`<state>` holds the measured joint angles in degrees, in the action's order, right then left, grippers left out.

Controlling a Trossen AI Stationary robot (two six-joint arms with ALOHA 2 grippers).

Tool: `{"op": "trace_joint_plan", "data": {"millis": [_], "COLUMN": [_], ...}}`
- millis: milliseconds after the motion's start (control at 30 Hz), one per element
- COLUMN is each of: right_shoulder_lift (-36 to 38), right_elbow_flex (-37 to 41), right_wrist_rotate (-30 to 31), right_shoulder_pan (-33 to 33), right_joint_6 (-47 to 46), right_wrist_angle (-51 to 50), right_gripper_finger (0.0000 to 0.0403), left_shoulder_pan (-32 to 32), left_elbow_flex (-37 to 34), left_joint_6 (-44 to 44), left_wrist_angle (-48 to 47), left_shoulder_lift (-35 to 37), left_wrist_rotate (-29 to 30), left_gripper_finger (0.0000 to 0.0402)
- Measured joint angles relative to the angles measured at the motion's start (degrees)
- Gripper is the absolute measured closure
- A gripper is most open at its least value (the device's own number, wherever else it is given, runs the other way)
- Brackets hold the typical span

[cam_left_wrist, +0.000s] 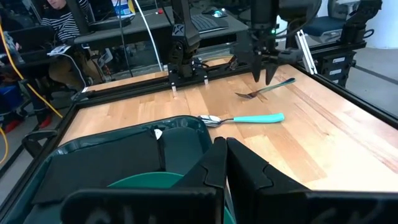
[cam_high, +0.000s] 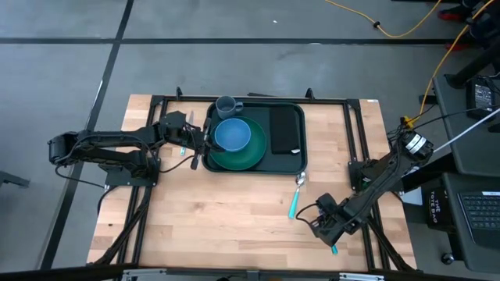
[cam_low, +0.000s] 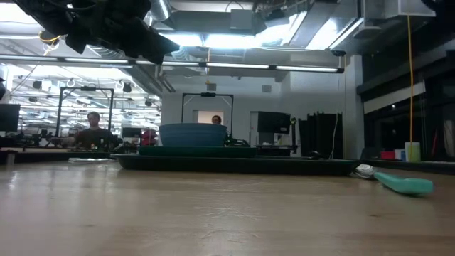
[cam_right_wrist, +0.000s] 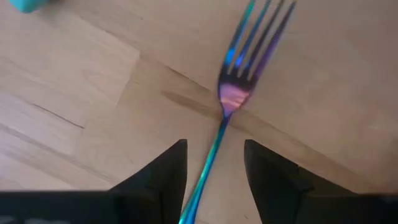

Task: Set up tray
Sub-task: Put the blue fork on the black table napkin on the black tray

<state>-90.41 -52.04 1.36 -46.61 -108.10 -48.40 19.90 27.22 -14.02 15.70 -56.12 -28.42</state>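
Wooden table [cam_high: 234,218]: tray [cam_high: 256,165] lies long axis left-right.

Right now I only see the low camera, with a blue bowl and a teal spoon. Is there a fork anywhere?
Observer: Yes. A shiny fork lies flat on the wood, right below the right gripper.
Operator: Is the gripper holding it?
Observer: No. Its fingers stand open, one on each side of the fork's handle.
Operator: What's set out so far?
Observer: The tray holds a green plate under the bowl, plus a grey cup and a black napkin. The left gripper waits shut by the tray's left edge.
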Motion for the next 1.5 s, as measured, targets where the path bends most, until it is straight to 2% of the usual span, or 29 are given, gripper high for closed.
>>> {"op": "trace_joint_plan", "data": {"millis": [300,700,900,1267,1500], "right_shoulder_lift": [0.00,-0.22,-3.65,-4.64,-4.73], "right_elbow_flex": [3.72,3.90,3.84,3.70,3.72], "right_wrist_rotate": [-0.03,-0.09,-4.73,-3.60,-3.41], "right_shoulder_pan": [0.02,0.02,0.02,0.00,0.04], "right_joint_6": [-2.87,-2.66,-2.63,-3.67,-5.92], "right_wrist_angle": [3.59,4.34,4.49,5.01,5.41], "right_gripper_finger": [0.0250,0.0250,0.0250,0.0251,0.0276], "left_shoulder_pan": [0.00,0.00,0.00,0.01,0.00], "left_elbow_flex": [0.00,0.00,0.00,0.00,0.00], "left_joint_6": [-0.02,-0.05,-0.09,-0.20,-0.20], "left_wrist_angle": [0.00,-0.02,-0.04,-0.07,-0.09], "left_shoulder_lift": [0.00,0.00,0.00,0.00,0.00], "left_wrist_rotate": [0.02,0.02,0.02,0.02,0.02], "left_gripper_finger": [0.0398,0.0398,0.0398,0.0398,0.0398]}}
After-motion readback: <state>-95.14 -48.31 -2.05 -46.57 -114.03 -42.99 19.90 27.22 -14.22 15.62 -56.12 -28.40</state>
